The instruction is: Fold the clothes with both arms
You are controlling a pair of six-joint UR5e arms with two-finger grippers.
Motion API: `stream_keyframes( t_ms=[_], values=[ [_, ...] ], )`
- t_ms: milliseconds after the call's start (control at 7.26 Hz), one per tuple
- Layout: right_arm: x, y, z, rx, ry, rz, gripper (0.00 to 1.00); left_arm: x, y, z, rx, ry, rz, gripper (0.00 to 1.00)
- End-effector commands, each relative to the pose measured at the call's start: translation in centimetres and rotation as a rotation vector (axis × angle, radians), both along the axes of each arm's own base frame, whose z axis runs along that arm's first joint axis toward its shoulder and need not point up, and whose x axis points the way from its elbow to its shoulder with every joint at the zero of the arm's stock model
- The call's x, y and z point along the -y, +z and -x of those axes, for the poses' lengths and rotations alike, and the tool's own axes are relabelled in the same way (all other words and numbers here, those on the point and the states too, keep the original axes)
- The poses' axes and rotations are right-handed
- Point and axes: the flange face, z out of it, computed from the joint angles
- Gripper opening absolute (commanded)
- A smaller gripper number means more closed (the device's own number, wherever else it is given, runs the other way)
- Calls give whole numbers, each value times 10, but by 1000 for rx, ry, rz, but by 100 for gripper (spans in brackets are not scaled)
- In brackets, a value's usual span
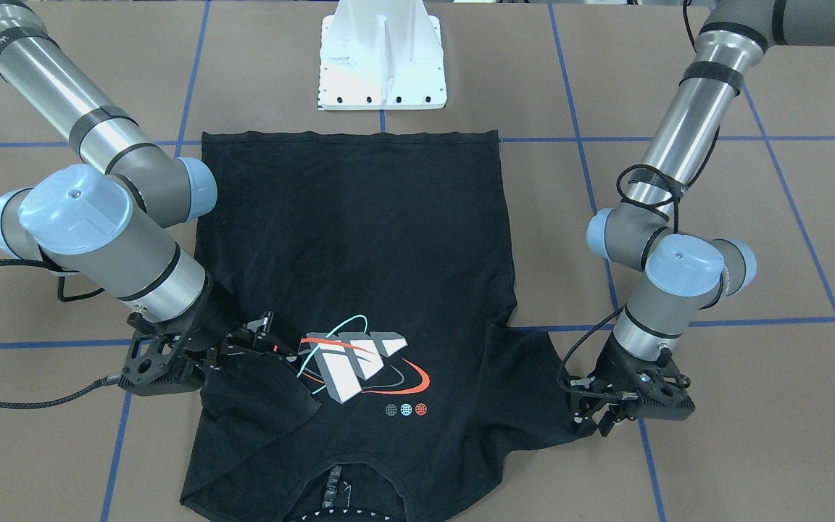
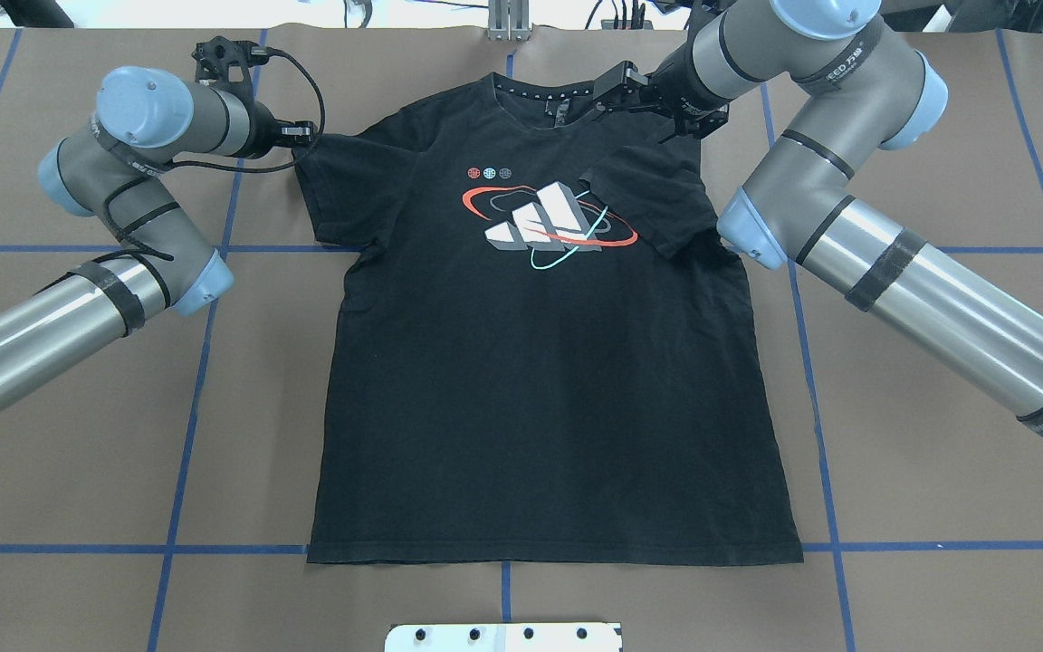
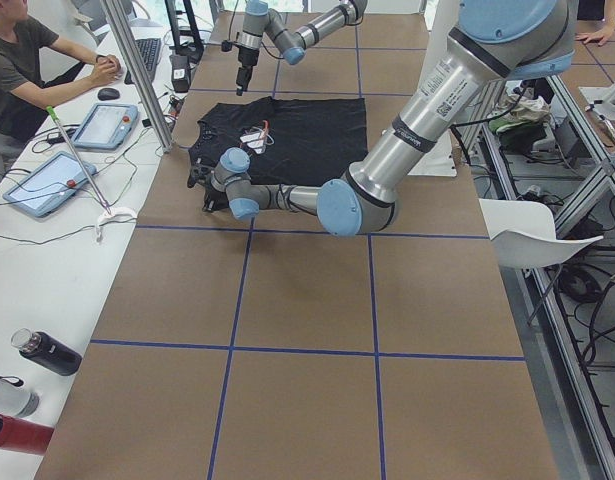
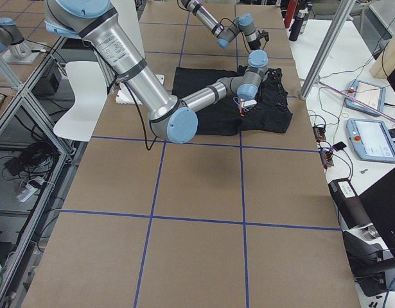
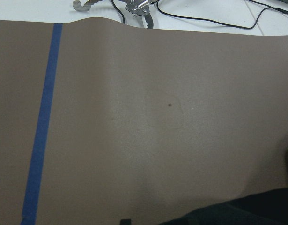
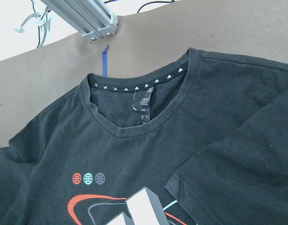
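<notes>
The black T-shirt (image 2: 540,380) lies flat and face up on the brown table, its logo (image 2: 549,217) showing and its collar (image 6: 134,122) on the far side from the robot. Its sleeve on my right side (image 2: 653,195) is folded inward over the chest, next to the logo. My right gripper (image 1: 283,344) hovers above that folded sleeve (image 1: 262,395) with its jaws apart and nothing in them. My left gripper (image 1: 591,424) is low at the table, at the outer edge of the other sleeve (image 1: 533,370), which lies spread flat. Its fingers look apart.
The white pedestal base (image 1: 383,65) stands just behind the shirt's hem. Blue tape lines cross the brown table. A side table with tablets (image 3: 47,180), cables, bottles (image 3: 47,352) and a seated operator (image 3: 27,60) runs along the far edge, behind a metal post (image 3: 137,70).
</notes>
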Motion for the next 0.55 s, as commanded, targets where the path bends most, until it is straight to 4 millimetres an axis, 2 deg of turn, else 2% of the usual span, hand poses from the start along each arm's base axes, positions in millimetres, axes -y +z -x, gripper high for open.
stream_keyframes(
  t_ms=[0,138,413],
  values=[
    [1,0,-1,0,2,0,100,-1,1,0,0,2,1,43],
    [1,0,-1,0,2,-1,100,-1,0,0,-1,2,-1,37],
    [2,1,-2,-1,3,1,100,-1,0,0,-1,0,-1,36]
  ],
)
